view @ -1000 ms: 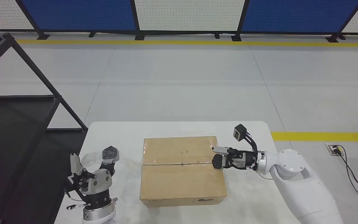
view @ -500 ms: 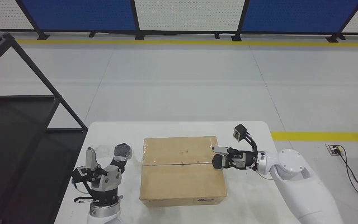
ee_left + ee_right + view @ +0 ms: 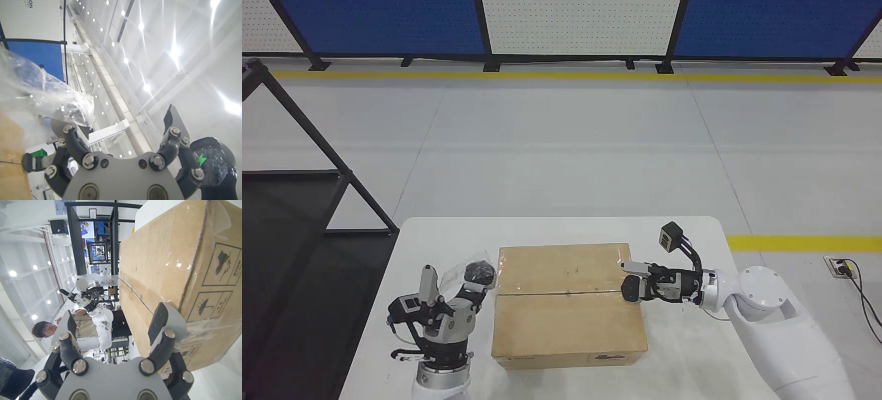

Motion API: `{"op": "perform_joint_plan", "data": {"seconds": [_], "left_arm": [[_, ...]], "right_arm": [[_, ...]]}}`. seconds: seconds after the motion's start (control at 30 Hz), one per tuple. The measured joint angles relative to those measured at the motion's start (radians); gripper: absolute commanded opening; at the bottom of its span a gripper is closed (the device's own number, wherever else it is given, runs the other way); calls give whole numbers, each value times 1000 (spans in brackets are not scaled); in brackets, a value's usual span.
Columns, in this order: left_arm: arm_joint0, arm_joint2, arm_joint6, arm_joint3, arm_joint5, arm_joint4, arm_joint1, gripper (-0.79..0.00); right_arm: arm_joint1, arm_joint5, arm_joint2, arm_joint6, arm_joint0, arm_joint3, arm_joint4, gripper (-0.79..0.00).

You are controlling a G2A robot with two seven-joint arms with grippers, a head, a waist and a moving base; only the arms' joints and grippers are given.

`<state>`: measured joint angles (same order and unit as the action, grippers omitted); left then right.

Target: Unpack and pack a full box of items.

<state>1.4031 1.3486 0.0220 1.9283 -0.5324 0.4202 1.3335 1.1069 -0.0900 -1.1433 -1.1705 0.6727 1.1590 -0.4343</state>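
1. Closed brown cardboard box (image 3: 567,305) sat on the white table (image 3: 442,240).
2. Right gripper (image 3: 115,313) spread wide, one finger at the box's top edge.
3. Left gripper (image 3: 126,121) gaped; clear plastic bag (image 3: 47,98) draped one finger.

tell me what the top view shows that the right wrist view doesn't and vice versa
Top view, not right wrist: the white table in full outline and the yellow floor line.
Right wrist, not top: printed handling symbols on one end of the cardboard box.
Both: the closed box with its taped seam, right gripper open at one end, left gripper open at the other.
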Motion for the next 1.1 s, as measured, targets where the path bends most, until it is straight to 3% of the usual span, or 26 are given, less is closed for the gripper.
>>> {"op": "perform_joint_plan", "data": {"seconds": [0.5,1.1], "left_arm": [[-52,-20,30,-9,42,-39,11,0],[-22,78,35,-10,7,16,12,0]], "right_arm": [[0,0,0,0,0,0,0,0],[0,0,0,0,0,0,0,0]]}}
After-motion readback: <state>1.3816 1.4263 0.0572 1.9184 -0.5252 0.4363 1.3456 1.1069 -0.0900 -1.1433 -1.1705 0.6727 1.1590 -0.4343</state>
